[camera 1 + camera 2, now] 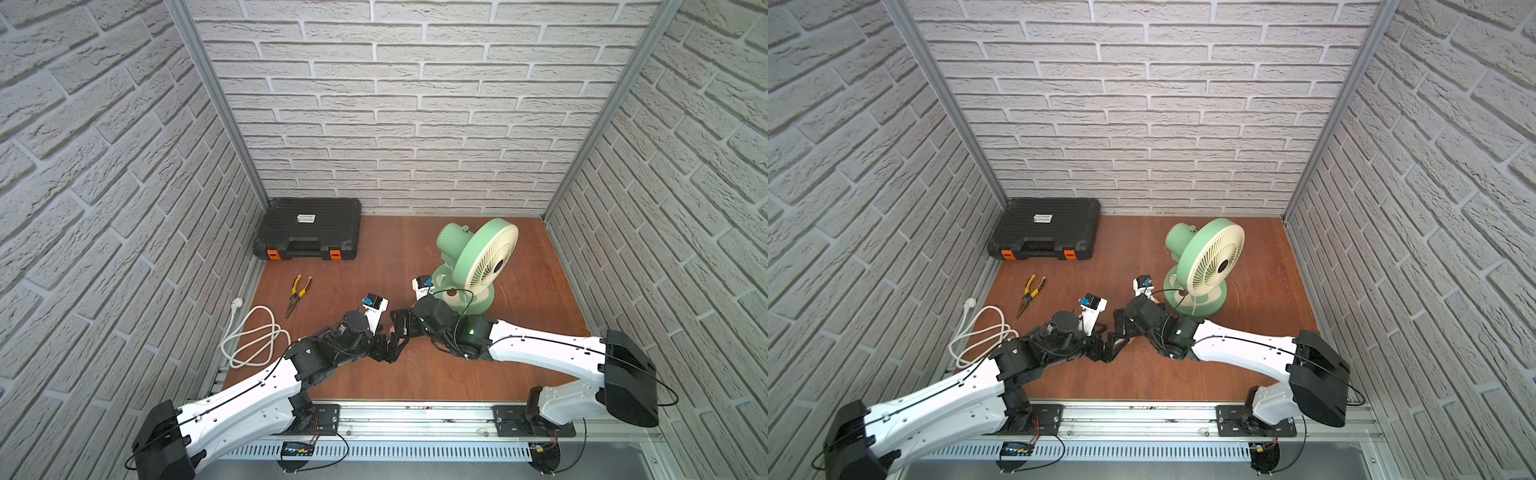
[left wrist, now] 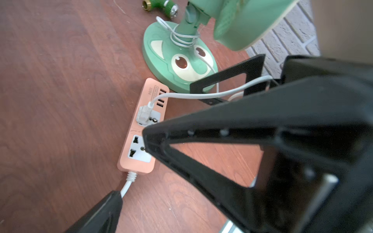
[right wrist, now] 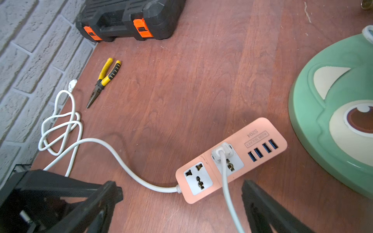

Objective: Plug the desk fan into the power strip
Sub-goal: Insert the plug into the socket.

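Note:
The mint-green desk fan [image 1: 478, 257] [image 1: 1204, 257] stands at the right of the wooden floor. Its thin white cord [image 2: 201, 95] wraps the stem and runs to a small white plug [image 3: 222, 150] [image 2: 144, 115]. The plug sits in the power strip's socket beside the USB ports. The peach-orange power strip [image 3: 232, 159] [image 2: 139, 129] lies next to the fan's base [image 2: 179, 60]; in both top views my grippers cover it. My left gripper [image 2: 131, 167] [image 1: 388, 353] hovers open over the strip's cable end. My right gripper [image 3: 179, 191] [image 1: 399, 328] is open too, the cord passing loosely between its fingers.
A black toolcase [image 1: 307, 232] sits at the back left against the wall. Yellow-handled pliers [image 1: 299, 293] lie in front of it. The strip's thick white cable [image 1: 253, 336] coils at the left edge, its plug [image 1: 236, 303] loose. A green nozzle [image 2: 161, 6] lies behind the fan.

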`<act>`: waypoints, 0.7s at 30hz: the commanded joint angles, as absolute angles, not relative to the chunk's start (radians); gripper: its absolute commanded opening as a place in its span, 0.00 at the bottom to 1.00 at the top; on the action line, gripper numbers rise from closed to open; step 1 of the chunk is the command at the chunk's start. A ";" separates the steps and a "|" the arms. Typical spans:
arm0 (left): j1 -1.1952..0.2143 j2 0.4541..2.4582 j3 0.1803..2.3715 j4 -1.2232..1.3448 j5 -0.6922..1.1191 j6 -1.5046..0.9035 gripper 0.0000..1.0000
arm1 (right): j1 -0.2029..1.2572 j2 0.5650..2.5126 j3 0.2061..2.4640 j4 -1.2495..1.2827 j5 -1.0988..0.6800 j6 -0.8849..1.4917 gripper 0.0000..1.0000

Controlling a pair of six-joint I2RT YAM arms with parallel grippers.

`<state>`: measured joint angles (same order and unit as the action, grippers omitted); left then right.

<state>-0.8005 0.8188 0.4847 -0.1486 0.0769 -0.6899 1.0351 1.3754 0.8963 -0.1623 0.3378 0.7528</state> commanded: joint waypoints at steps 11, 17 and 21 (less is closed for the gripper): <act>-0.692 0.829 0.499 -0.181 -0.395 -0.774 0.98 | 1.129 1.263 0.752 -0.483 0.038 0.578 1.00; -0.691 0.830 0.485 -0.172 -0.390 -0.788 0.98 | 1.131 1.354 0.710 -0.405 -0.087 0.596 1.00; -0.690 0.827 0.482 -0.172 -0.391 -0.789 0.98 | 1.135 1.368 0.684 -0.368 -0.164 0.590 1.00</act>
